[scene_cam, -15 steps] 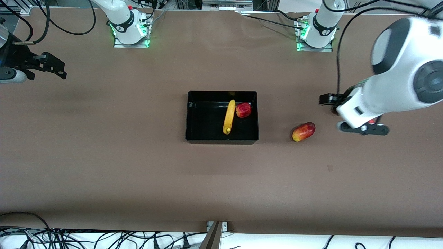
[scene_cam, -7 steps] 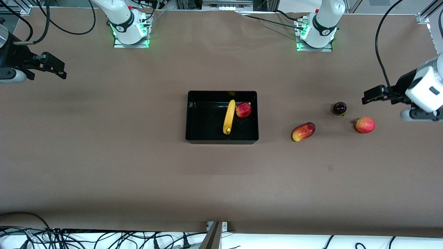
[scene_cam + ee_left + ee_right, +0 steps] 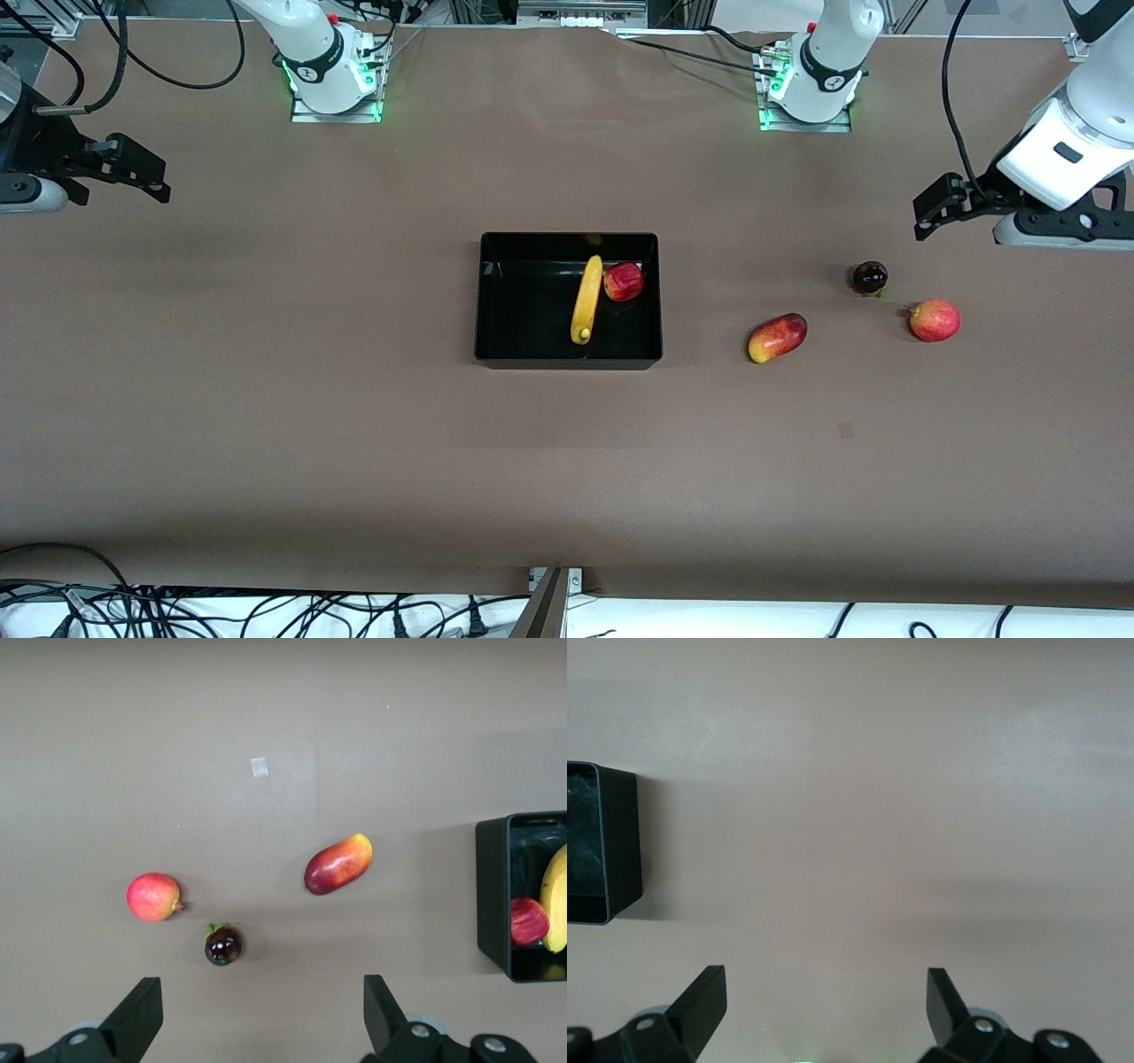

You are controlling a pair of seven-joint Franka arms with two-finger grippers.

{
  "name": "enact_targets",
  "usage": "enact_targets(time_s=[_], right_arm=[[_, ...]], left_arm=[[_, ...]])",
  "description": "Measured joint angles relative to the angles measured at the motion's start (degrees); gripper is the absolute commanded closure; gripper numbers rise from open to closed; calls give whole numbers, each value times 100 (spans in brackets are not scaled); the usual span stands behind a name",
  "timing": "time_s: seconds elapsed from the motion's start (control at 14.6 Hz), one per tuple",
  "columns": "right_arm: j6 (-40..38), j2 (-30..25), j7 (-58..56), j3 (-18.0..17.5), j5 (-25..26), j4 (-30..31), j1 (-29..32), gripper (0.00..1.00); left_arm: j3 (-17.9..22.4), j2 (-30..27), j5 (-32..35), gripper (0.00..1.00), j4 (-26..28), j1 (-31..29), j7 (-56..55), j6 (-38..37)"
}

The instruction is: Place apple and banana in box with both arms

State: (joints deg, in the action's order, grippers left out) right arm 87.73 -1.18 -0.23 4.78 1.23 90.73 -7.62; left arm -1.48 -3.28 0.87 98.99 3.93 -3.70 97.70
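The left gripper (image 3: 939, 206) hangs spread wide and empty over bare table at the left arm's end; under it and toward the box lie a dark round fruit (image 3: 870, 277), a pink fruit (image 3: 935, 320) and an oval red-yellow fruit (image 3: 777, 338). The right gripper (image 3: 133, 173) hangs over the table at the right arm's end, fingers (image 3: 700, 1001) wide apart, nothing between them. Well apart from both, midway between them, the box (image 3: 496, 301) holds the banana (image 3: 586, 299) and the apple (image 3: 623, 282), touching side by side.

The job looks done. The main risk I can see is the left gripper dropping or sweeping low and knocking the three loose fruits just below it; another grab there would put a wrong fruit in the box.

Count: two grippers, one box, one banana, one apple, three stray fruits
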Motion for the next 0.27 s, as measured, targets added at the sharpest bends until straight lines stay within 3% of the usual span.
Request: enact_targets(time_s=[0.27], right_arm=[[0, 0, 1, 2, 0, 0, 0, 0]], left_arm=[[250, -55, -156, 0, 37, 163, 3, -229]])
